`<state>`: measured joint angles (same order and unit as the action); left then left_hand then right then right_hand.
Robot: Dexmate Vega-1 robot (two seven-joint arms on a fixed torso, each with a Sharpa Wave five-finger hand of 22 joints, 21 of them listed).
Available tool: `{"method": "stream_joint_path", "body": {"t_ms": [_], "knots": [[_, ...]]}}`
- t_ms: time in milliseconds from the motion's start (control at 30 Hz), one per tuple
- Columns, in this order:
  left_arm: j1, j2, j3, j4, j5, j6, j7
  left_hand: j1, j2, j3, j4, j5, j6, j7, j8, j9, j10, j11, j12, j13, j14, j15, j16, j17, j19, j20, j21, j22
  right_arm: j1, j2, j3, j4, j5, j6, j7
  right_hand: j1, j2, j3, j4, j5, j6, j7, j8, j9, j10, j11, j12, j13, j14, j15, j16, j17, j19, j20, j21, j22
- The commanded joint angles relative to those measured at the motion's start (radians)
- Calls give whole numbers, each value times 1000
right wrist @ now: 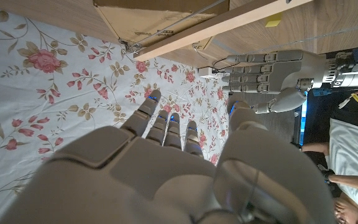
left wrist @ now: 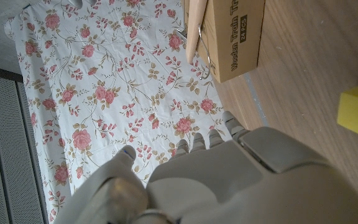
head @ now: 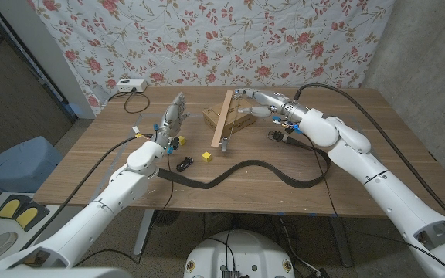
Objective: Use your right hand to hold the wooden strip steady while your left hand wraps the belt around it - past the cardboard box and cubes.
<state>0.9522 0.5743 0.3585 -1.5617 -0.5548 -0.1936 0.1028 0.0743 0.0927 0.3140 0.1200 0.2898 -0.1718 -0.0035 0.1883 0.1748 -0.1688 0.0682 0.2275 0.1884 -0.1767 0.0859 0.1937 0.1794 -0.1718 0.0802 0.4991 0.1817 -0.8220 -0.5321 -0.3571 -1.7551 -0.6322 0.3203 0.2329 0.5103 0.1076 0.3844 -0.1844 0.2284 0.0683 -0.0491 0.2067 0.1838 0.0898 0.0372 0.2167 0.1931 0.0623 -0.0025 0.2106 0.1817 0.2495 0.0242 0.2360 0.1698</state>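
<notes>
The wooden strip (head: 224, 120) lies flat on top of the cardboard box (head: 238, 117), its near end jutting out over the table. My right hand (head: 257, 102) hovers at the box's far right side with its fingers stretched toward the strip's far end, holding nothing. My left hand (head: 174, 116) is raised left of the box, fingers straight and apart, empty. The black belt (head: 234, 170) lies in a wavy line across the near part of the table, apart from both hands. A yellow cube (head: 206, 157) sits near the strip's near end. The strip (right wrist: 229, 25), the box (right wrist: 160, 9) and my left hand (right wrist: 278, 71) also appear in the right wrist view.
A second small cube (head: 180, 141) and a black clip (head: 184, 164) lie by my left wrist. A metal part (head: 276, 137) sits under my right forearm. A white device (head: 130, 85) with a cable stands at the back left. A person (right wrist: 350, 155) is at the picture's edge.
</notes>
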Motion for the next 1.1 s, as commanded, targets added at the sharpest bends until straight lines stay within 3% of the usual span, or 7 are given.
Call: {"method": "stream_joint_path", "body": {"t_ms": [33, 533, 600, 1100], "knots": [[4, -3, 4, -5, 4, 1, 9, 2, 9, -1, 3, 6, -116, -5, 0, 1, -111, 6, -3, 4, -86, 4, -2, 2, -15, 8, -2, 1, -2, 5, -13, -35, -65, 31, 41, 19, -2, 11, 0, -3, 4, -9, -2, 4, 7, -6, -1, 3, 6, -3, 0, -1, 12, -1, -2, 5], [11, -6, 5, -9, 5, -6, 16, 1, 10, -2, 5, 6, -116, -5, -1, 1, -113, 5, -6, 5, -85, 4, -3, 2, -14, 8, -6, 2, 33, 11, -53, -55, -136, 37, 157, 28, -24, 7, 6, -10, 19, -15, 1, 5, 16, -14, -1, 4, 6, -2, -5, 0, 13, 4, -8, 6], [14, -5, 4, -12, 5, -7, 17, 1, 10, -2, 5, 6, -116, -5, -1, 1, -112, 6, -5, 5, -85, 5, -3, 2, -14, 8, -6, 2, 39, 10, -58, -56, -159, 41, 160, 64, -7, 28, 1, -10, 20, -16, 0, 6, 14, -18, -5, 5, 5, -4, -8, 1, 14, 4, -11, 6], [40, 2, -4, -35, 1, -13, 35, 0, 10, -4, 6, 7, -113, -6, -1, 1, -111, 5, -7, 5, -84, 5, -3, 2, -12, 8, -9, 2, 57, 16, -91, -61, -417, 80, 86, 202, -4, 88, -9, -5, 13, -42, -3, 6, 11, -55, -13, 5, 10, -36, -13, 0, 42, -21, -16, 5]]}}
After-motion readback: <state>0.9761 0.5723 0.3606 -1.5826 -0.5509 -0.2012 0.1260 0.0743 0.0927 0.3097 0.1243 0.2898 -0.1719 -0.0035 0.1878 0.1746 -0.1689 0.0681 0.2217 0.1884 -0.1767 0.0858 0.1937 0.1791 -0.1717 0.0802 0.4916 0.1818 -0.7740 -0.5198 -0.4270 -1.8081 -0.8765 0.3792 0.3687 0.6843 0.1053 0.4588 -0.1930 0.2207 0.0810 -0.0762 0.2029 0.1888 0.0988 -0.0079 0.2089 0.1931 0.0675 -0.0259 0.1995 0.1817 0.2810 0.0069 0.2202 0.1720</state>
